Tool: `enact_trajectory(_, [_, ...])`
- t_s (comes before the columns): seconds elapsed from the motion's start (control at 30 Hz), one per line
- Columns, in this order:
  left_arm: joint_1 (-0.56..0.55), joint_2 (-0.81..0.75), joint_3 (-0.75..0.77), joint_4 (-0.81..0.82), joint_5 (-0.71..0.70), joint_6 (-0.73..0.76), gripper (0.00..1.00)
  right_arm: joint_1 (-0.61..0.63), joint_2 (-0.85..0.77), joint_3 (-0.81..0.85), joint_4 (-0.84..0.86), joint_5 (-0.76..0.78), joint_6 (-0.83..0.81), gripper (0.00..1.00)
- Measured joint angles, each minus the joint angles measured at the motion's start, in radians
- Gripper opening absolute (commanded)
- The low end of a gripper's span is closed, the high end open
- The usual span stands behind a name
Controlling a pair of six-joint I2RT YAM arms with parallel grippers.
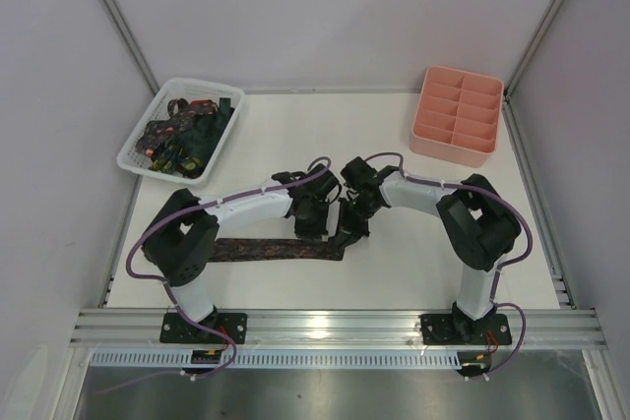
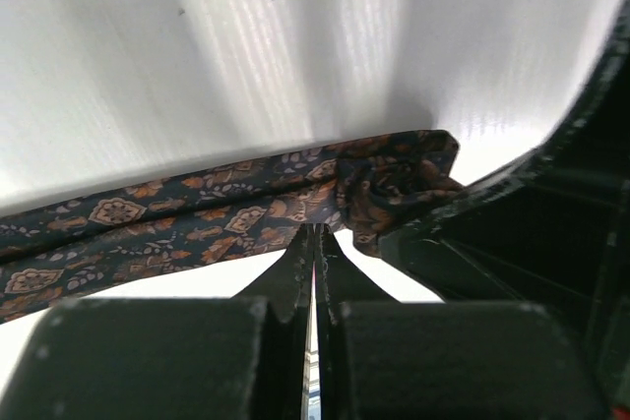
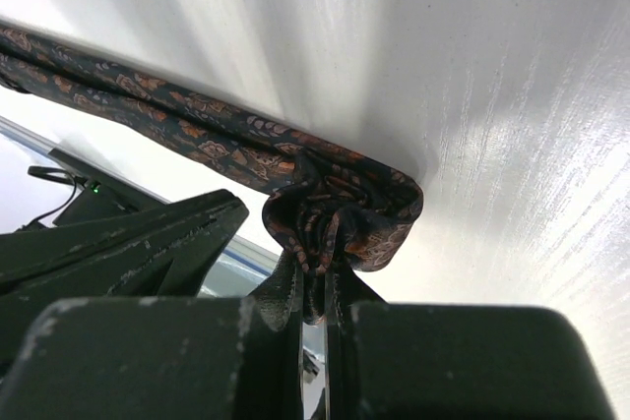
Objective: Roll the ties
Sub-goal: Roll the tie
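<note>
White table (image 1: 394, 145), plain white walls (image 1: 325, 17) on three sides. Brown tie (image 1: 266, 249) lay flat across the lower centre of the top view, running left to right, with its right end turned into a small coil (image 3: 340, 209).

Right gripper (image 3: 315, 277) was clamped tight on that coil, fabric bunched between its fingers. Judged to be holding the started roll so it would not spring open.

Left gripper (image 2: 315, 243) was fully closed, tips at the near edge of the strip, just left of the coil in the left wrist view. No fabric seen between its fingers, so it was probably steadying the flat length rather than gripping it.

Both wrists were crowded over the coil, leaving little room to turn it. Long flat length to the left not yet rolled; task judged early.

Other ties (image 1: 187, 135) were heaped in a white basket (image 1: 130, 152), upper left. Pink tray (image 1: 448, 150) sat upper right. Both were well apart from the work and neither obstructed it.
</note>
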Motion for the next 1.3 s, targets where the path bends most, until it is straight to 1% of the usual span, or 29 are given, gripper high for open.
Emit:
enact_trajectory(0.1, [0.005,0.0,-0.013,-0.002,-0.002,0.0,0.01,0.002,0.0,0.01,-0.015,0.012,-0.006,0.0])
enact_trajectory(0.3, [0.032,0.0,-0.1,0.014,0.002,0.002,0.01,0.011,0.006,0.026,-0.034,0.026,-0.011,0.0])
enact_trajectory(0.87, [0.045,-0.043,-0.163,0.09,0.021,0.0,0.01,0.069,0.093,0.142,-0.075,0.053,0.013,0.0])
enact_trajectory(1.1, [0.045,-0.048,-0.169,0.097,0.024,-0.001,0.0,0.071,0.125,0.172,-0.089,0.036,0.012,0.08])
enact_trajectory(1.3, [0.045,-0.048,-0.171,0.098,0.026,-0.004,0.01,0.071,0.147,0.19,-0.085,0.01,0.012,0.1])
